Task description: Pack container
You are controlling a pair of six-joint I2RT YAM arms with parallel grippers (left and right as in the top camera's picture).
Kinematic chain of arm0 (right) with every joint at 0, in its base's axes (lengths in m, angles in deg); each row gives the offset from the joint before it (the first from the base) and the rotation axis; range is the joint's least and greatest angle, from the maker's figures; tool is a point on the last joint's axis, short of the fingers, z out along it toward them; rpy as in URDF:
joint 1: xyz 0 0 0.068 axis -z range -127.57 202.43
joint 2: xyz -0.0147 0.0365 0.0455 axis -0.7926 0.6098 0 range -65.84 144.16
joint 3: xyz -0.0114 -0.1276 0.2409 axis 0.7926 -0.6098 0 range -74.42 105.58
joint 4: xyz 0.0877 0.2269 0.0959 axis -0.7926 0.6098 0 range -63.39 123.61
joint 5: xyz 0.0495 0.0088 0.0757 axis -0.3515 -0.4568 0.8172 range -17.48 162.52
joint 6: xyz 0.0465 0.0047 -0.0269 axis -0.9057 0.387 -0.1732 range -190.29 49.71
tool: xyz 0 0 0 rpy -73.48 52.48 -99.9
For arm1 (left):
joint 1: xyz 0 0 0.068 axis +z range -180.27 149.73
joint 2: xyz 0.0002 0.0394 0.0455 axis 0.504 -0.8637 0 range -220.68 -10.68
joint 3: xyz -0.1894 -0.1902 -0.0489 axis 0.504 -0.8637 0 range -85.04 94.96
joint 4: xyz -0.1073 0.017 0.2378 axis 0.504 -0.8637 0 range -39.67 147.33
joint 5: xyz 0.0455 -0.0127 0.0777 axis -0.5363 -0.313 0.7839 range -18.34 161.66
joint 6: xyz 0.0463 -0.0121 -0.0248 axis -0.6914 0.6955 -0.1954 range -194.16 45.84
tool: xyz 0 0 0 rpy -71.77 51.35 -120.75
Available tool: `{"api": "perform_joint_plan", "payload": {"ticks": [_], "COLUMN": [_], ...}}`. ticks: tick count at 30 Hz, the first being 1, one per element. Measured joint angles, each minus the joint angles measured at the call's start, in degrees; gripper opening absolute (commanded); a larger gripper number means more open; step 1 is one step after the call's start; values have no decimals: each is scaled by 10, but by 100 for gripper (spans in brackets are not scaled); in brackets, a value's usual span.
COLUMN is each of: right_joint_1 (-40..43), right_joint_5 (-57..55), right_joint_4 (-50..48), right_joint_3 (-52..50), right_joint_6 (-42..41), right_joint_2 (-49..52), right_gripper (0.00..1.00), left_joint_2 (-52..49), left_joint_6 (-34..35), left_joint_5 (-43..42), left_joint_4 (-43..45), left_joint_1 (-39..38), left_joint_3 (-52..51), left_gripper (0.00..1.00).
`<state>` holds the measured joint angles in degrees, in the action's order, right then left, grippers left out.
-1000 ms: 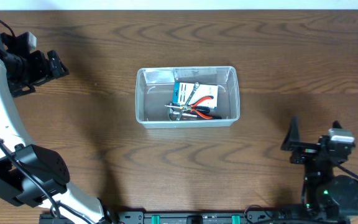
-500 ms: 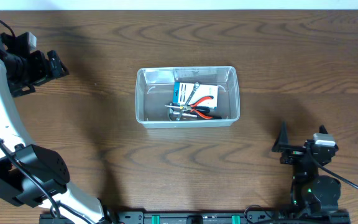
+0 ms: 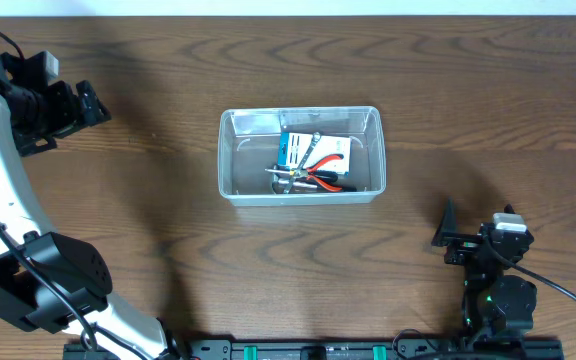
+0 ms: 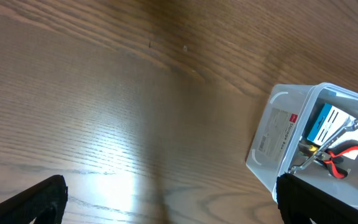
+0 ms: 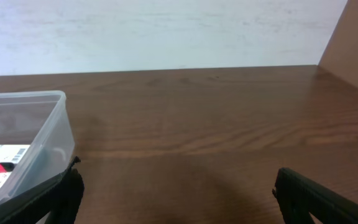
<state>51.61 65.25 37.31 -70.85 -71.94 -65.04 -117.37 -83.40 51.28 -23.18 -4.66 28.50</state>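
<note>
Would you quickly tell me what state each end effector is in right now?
Left end effector: open, holding nothing.
Right end effector: open, holding nothing.

R claw spread wide above table, container corner at L edge.

Clear see-through container, blue-and-white box, red-handled pliers, dark brown wood-grain table, white wall

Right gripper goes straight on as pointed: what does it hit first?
Looks free: bare table ahead of the right gripper, jaws open, up to the far edge. The container sits just left; clearance unclear.
</note>
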Motion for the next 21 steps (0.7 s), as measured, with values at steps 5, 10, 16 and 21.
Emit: {"api": "perform_joint_plan", "payload": {"ticks": [5, 10, 16, 21], "right_joint_1": [0, 0, 0, 0], "right_joint_5": [0, 0, 0, 0], "right_joint_4": [0, 0, 0, 0], "right_joint_3": [0, 0, 0, 0], "right_joint_6": [6, 7, 9, 9], "right_joint_2": [0, 0, 0, 0], "right_gripper": [99, 99, 99, 99], "left_joint_2": [0, 0, 0, 0], "left_joint_6": [0, 0, 0, 0], "left_joint_5": [0, 0, 0, 0], "left_joint_4": [0, 0, 0, 0], "left_joint_1": [0, 0, 0, 0], "left_joint_3": [0, 0, 0, 0], "left_gripper": [98, 98, 98, 98]}}
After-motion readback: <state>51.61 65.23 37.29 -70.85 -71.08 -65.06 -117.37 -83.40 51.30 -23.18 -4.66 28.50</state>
